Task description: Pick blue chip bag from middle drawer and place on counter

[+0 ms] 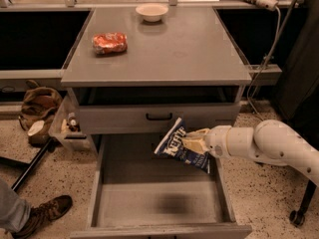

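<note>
While it hangs tilted over the open drawer (149,203), clear of the floor, the blue bag (172,146) is pinched at its 3 o'clock edge by the gripper (195,143), fingers closed on the foil. The arm (269,146) reaches in from 3 o'clock. On the counter (169,54) at 12 o'clock lie an orange bag (109,43) and a bowl (152,11).

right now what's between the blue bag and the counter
Camera view: the drawer front with a black handle; the gripper holds the blue bag over the open drawer, below the counter.
</note>
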You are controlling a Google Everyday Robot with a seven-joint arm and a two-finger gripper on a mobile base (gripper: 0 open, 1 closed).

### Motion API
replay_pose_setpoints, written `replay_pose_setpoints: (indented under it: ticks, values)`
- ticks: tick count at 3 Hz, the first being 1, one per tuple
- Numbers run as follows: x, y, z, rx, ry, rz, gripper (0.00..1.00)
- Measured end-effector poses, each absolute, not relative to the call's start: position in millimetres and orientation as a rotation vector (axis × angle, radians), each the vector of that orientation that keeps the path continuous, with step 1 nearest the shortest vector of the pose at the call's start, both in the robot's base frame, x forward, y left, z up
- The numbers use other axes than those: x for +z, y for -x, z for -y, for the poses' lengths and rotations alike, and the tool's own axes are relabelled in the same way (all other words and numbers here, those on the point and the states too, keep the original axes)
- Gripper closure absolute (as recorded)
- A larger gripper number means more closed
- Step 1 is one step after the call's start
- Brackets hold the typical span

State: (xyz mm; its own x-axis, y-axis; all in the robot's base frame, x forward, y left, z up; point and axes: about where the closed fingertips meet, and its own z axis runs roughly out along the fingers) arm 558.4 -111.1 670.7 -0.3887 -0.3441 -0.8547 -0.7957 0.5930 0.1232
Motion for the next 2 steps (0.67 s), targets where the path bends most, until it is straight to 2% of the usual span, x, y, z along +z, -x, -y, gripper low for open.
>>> replay_pose_setpoints:
  ticks: [1, 2]
  values:
    - [716.0, -555.2, 113.7, 0.596, 0.894, -1.908, 1.00]
    - [822.8, -550.3, 109.0, 0.500, 0.917, -1.775, 1.00]
